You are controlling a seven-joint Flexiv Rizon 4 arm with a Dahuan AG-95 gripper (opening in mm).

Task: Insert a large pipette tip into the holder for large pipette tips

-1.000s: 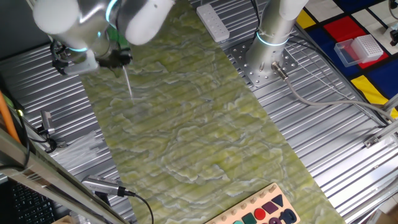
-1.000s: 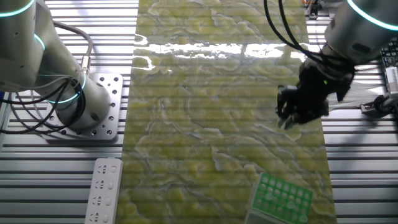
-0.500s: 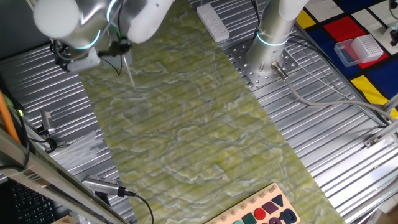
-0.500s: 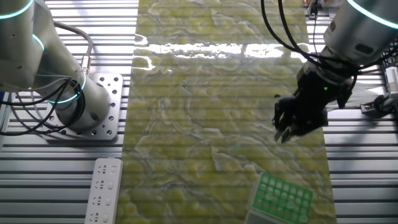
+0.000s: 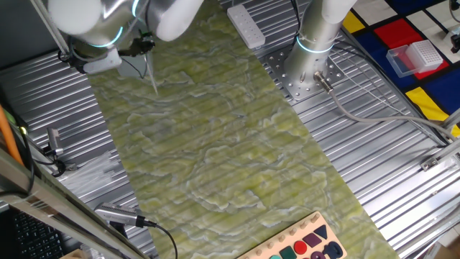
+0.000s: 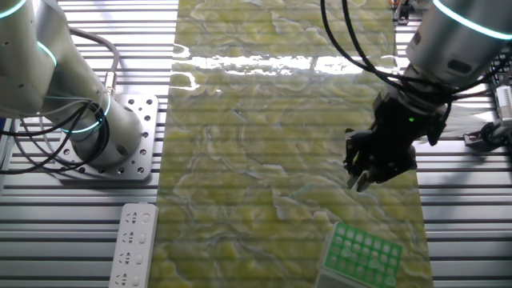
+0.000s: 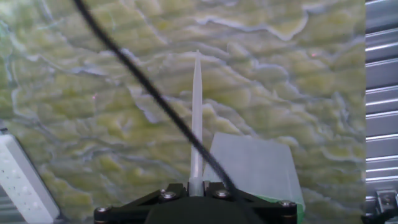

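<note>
White arm (image 5: 86, 14), teal joint ring, black pincer (image 6: 364, 172), black cables

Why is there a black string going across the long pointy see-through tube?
That is a thin black cable, crossing in front of the long, clear plastic pipette tip in the hand view. It only passes across the picture. The gripper holds the tip straight, above the green marbled mat. Nothing looks spilled or broken.
</note>
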